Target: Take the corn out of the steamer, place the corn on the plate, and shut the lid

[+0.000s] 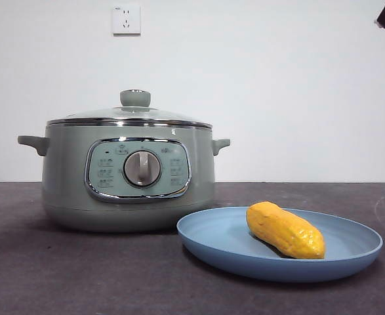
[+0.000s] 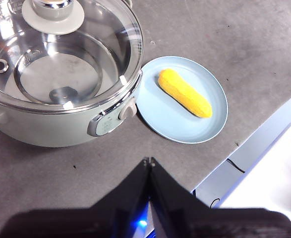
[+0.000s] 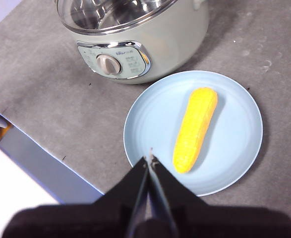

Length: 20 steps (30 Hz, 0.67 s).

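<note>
A plain white wall stands behind the bench, bare but for a white socket set high up and the edge of a second white plate at the far right. The bench top is dark grey and matte, with a slightly rough, felt-like look, flecked here and there with pale scuffs and small dark specks. It meets the wall in a straight level line. From above, the bench's front edge shows as a pale grey-blue strip, and beyond it lies a white surface, too bright to make out. A thin black cable runs by that edge. The light is even and soft, casting only faint shadows on the bench.
</note>
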Motion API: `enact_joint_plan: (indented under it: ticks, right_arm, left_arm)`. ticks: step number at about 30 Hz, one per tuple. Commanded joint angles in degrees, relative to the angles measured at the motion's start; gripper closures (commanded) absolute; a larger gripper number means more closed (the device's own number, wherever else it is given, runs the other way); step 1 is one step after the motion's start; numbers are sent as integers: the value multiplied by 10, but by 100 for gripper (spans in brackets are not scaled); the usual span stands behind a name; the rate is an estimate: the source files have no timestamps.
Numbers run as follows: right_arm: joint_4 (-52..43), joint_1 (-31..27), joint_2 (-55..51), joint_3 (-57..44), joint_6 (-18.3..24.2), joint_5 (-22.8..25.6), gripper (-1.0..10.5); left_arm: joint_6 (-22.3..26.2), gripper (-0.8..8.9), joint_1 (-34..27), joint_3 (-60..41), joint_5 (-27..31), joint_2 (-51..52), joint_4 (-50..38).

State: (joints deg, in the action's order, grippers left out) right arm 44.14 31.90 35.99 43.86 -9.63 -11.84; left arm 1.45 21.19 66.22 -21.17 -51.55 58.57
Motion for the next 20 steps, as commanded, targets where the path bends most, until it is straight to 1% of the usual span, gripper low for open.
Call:
enact_joint_plan:
  ticks: [1, 10, 12, 15, 17, 19, 20]
  right_arm:
    - [-1, 1, 0, -3, 2, 2, 946]
    - [-1, 1, 0, -3, 2, 2, 946]
    - [-1, 1, 0, -3, 2, 2, 946]
    - [-1, 1, 0, -3, 2, 2, 946]
    - [-1, 1, 0, -3, 2, 2, 946]
    - [-1, 1, 0, -3, 2, 2, 946]
    - [-1, 1, 0, -3, 2, 2, 946]
  left_arm:
    - [2, 818, 2, -3, 0, 0, -4]
    - [3, 817, 3, -3, 2, 0, -11]
    - [21, 817, -1, -3, 15, 2, -24]
    - [108, 818, -17, -4, 49, 13, -63]
    - [172, 817, -40, -11, 43, 29, -110]
    - [198, 818, -70, -29, 25, 53, -172]
    - [199, 817, -90, -47, 11, 70, -213]
